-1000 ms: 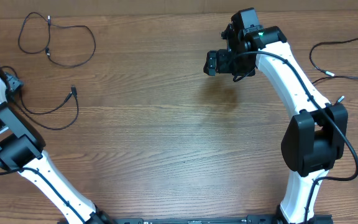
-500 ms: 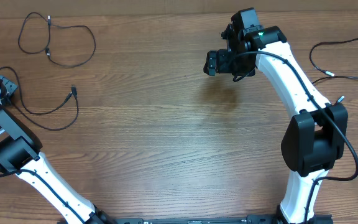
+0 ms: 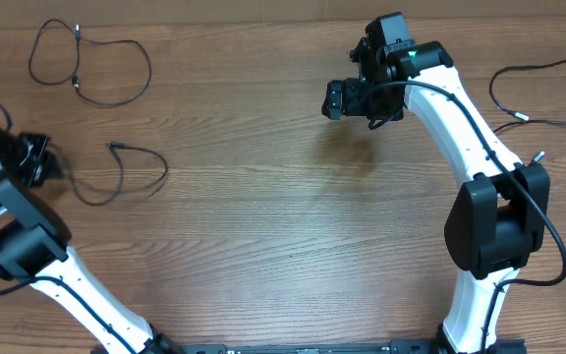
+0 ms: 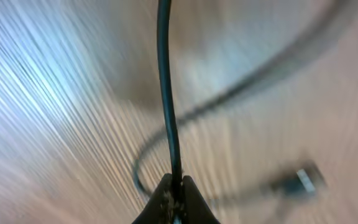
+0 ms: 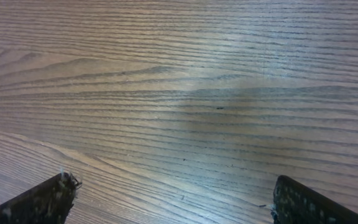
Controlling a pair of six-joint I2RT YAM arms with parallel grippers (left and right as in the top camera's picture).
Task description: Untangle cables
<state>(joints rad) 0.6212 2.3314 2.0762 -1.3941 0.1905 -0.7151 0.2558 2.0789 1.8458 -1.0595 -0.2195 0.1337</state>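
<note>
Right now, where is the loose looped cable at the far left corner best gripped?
Take the looped cable on its wide outer arc toward table centre, from straight above: it lies flat on the table, and that stretch runs single, clear of the plugs and tighter loop.

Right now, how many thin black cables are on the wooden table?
3. One thin black cable coiled far left, a second cable in the left gripper, a third cable at the right edge, leaving frame; more may be hidden.

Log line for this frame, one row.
left gripper shut on black cable | right gripper open above table | second cable apart, far-left corner
</note>
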